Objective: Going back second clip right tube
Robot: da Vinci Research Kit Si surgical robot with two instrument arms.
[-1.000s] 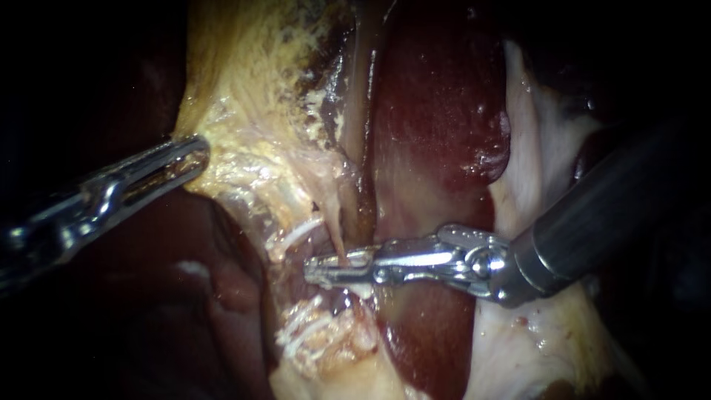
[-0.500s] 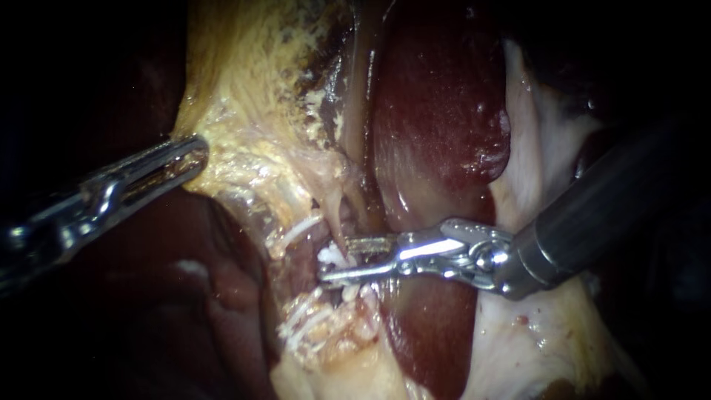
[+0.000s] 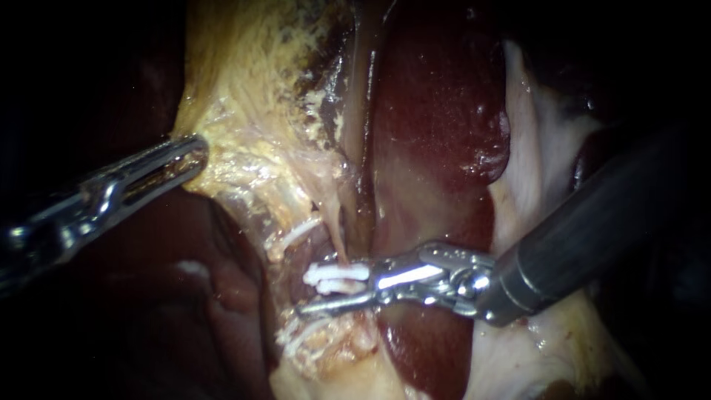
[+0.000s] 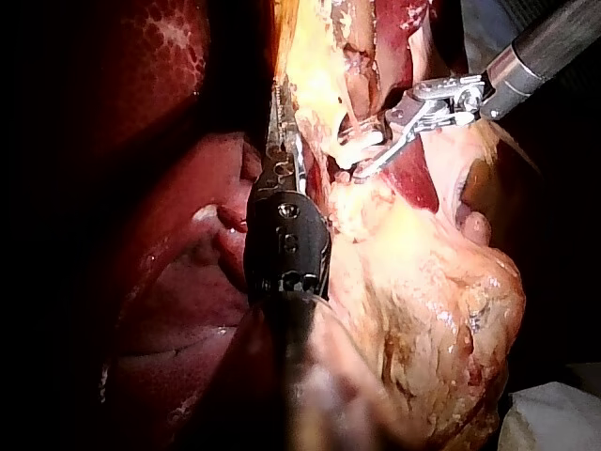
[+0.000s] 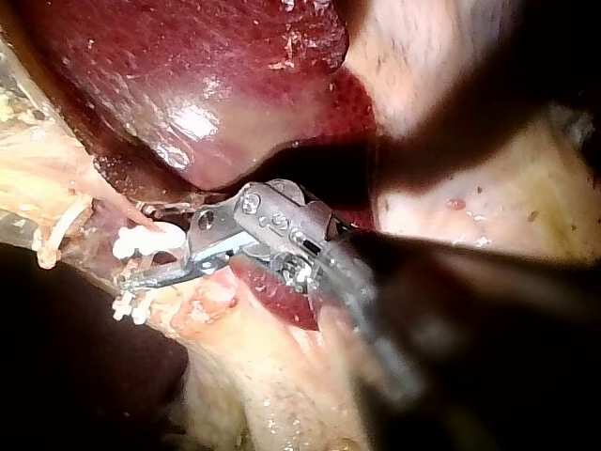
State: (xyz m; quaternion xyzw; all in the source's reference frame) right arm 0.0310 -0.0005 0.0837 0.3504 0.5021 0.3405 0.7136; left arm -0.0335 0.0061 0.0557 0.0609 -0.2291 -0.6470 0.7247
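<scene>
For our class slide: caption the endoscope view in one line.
Right instrument, jaws open around a white clip; liver behind.

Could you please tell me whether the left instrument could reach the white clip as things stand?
Probably not freely. The left instrument is shut on yellow tissue, apart from the clip, and the right instrument has its open jaws right at the clip, crowding that spot.

Right instrument (image 3: 337, 291): end effector was closed a second ago, now open. White clip (image 3: 335, 275) now exposed on the tube (image 3: 338, 238). Instrument has shifted slightly lower.
</scene>
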